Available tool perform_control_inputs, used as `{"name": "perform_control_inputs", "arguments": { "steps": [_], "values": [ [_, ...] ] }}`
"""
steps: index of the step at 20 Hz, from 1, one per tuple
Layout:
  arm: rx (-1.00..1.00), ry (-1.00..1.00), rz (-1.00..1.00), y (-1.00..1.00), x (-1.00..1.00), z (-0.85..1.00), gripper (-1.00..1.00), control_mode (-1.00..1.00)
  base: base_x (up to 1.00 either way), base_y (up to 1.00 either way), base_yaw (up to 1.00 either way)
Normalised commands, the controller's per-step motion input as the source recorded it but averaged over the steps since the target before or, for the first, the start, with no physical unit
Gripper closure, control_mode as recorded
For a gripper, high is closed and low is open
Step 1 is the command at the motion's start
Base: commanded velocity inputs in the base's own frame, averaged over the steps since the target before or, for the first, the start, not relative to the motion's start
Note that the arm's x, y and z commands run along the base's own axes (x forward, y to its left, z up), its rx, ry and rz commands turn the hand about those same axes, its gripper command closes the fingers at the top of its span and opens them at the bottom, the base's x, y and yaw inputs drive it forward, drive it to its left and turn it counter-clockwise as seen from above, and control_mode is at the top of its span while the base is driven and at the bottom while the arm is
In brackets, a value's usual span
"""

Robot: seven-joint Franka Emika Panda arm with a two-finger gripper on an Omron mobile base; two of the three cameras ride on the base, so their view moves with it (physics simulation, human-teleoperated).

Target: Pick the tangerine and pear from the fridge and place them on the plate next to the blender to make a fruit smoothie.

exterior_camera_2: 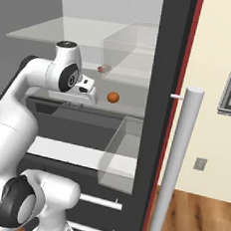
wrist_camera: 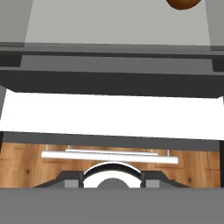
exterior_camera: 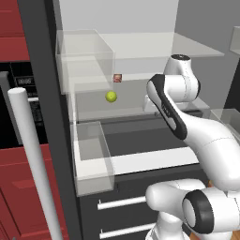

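Translucent, glass-like shelves (exterior_camera: pixel 197 49) and bins (exterior_camera: pixel 91 157) are seen in the fridge (exterior_camera: pixel 47 117). A smooth matt finish is shown by the pear (exterior_camera: pixel 111 96) and tangerine (exterior_camera_2: pixel 112 97). The floor (exterior_camera_2: pixel 197 220) is rendered as wood planks.

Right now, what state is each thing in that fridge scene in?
fridge: door open, shelves showing.
pear: resting on a shelf, untouched.
tangerine: resting on a shelf, untouched.
small reddish-brown box: sitting further back on a shelf.
pincer: open, holding nothing, beside the tangerine.
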Motion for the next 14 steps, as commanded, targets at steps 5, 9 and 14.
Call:
{"name": "perform_control_inputs", "arguments": {
  "steps": [5,9,14],
  "values": [
    [0.00,0.00,0.00,0.00,0.00,0.00,-1.00,-1.00,0.00,0.00,0.00],
    [0.00,0.00,0.00,0.00,0.00,0.00,-1.00,-1.00,0.00,0.00,0.00],
    [0.00,0.00,0.01,0.03,0.00,0.00,-1.00,-1.00,0.00,0.00,0.00]
  ]
}}
